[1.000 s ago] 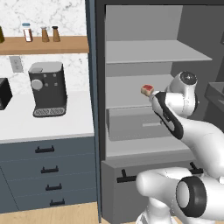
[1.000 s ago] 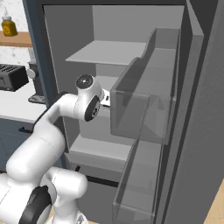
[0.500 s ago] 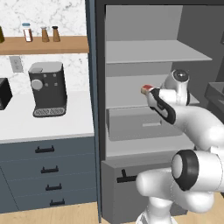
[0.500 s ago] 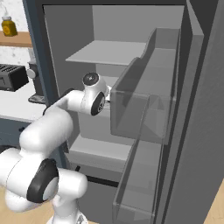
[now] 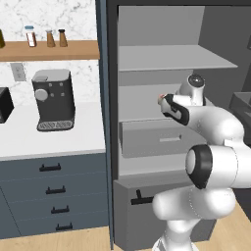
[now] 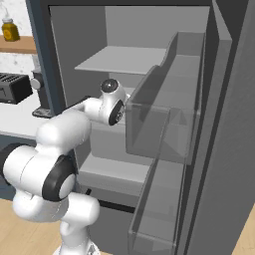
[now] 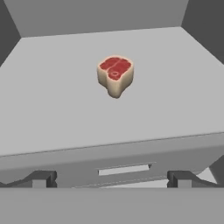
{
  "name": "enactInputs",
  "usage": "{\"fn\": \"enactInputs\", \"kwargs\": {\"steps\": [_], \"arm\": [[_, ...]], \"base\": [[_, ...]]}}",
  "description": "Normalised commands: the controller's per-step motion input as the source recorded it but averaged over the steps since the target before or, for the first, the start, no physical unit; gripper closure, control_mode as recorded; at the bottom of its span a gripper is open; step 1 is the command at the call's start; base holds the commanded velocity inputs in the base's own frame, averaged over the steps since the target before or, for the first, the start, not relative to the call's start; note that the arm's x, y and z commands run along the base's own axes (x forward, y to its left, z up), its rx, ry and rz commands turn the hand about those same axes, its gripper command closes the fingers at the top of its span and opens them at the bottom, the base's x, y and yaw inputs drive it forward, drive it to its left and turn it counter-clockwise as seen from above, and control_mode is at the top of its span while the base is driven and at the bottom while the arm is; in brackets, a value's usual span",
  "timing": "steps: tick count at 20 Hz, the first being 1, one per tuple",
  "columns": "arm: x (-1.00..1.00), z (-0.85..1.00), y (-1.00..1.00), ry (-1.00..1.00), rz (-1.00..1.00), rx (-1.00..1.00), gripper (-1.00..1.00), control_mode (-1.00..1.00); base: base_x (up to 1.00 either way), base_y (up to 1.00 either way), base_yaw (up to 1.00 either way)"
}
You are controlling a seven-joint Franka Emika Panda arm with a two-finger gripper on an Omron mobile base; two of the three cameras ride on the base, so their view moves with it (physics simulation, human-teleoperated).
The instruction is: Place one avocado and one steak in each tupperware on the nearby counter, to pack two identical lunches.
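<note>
A raw red steak (image 7: pixel 115 75) with a pale fat rim lies alone on the grey middle fridge shelf (image 7: pixel 52 113). In the left base view the steak (image 5: pixel 161 98) peeks out just left of my hand. My gripper (image 7: pixel 111 180) hovers in front of and above the shelf edge, open, with nothing between its fingertips (image 7: pixel 41 179). The steak is well ahead of it, apart from the fingers. The white counter (image 5: pixel 49 142) runs left of the fridge over dark drawers. Avocado and tupperware are out of view.
A coffee machine (image 5: pixel 54 100) and a black toaster (image 6: pixel 15 87) stand on the counter. A wooden shelf (image 5: pixel 49 49) carries small bottles. An upper fridge shelf (image 5: pixel 171 63), a drawer (image 5: pixel 162 139) below and clear door bins (image 6: pixel 164 124) hem in my arm.
My arm has folded forward and its elbow has risen. The hand has edged a little up and closer to the shelf. The steak has stayed put and the gripper has stayed open.
</note>
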Motion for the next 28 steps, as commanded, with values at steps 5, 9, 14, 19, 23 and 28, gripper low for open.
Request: {"fn": "enactInputs", "kwargs": {"steps": [5,9,14,19,23,28], "arm": [[0.25,-0.12,-0.19,0.0,0.0,0.0,-1.0,-1.0],[0.33,-0.28,-0.07,0.0,0.0,0.0,-1.0,-1.0],[0.36,-0.21,-0.03,0.0,0.0,0.0,-1.0,-1.0],[0.31,-0.14,-0.01,0.0,0.0,0.0,-1.0,-1.0],[0.26,-0.03,-0.08,0.0,0.0,0.0,-1.0,-1.0],[0.32,-0.09,-0.02,0.0,0.02,0.0,-1.0,-1.0]], "base": [[0.0,0.0,0.0],[0.0,0.0,0.0],[0.0,0.0,0.0],[0.0,0.0,0.0],[0.0,0.0,0.0],[0.0,0.0,0.0]]}}
